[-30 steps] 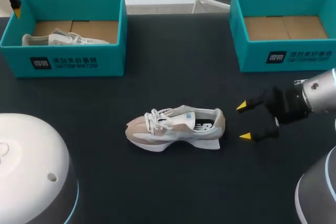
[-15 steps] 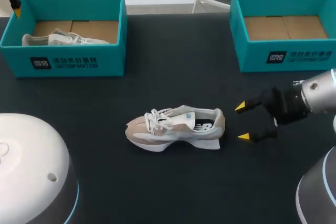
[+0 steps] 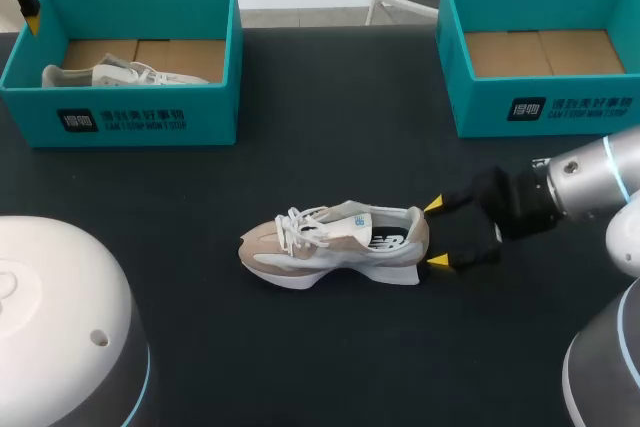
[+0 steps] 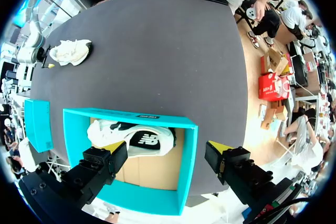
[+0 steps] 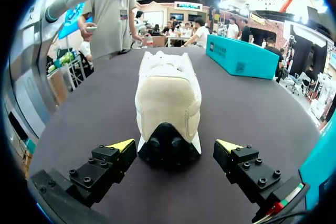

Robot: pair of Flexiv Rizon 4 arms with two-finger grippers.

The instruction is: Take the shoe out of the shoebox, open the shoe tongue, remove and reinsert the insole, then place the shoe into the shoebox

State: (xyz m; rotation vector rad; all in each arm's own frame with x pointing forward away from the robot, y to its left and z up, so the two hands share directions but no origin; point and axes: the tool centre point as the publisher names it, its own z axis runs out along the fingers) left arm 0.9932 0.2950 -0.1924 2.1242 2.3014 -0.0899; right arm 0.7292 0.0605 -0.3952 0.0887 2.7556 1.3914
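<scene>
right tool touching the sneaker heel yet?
Cannot tell. In the right wrist view the right tool straddles the heel of the sneaker: table shows beside one finger, but the other tip sits right at the heel's edge.

The shoe [image 3: 335, 245] is matt cloth and suede, the right shoebox [image 3: 545, 107] smooth cardboard, the table [image 3: 330, 127] matt black.

The table [image 3: 330, 127] is dark. On its far left side sits a blue-green box [image 3: 150, 119]. Another pale shoe [image 3: 100, 75] lies inside it.
</scene>
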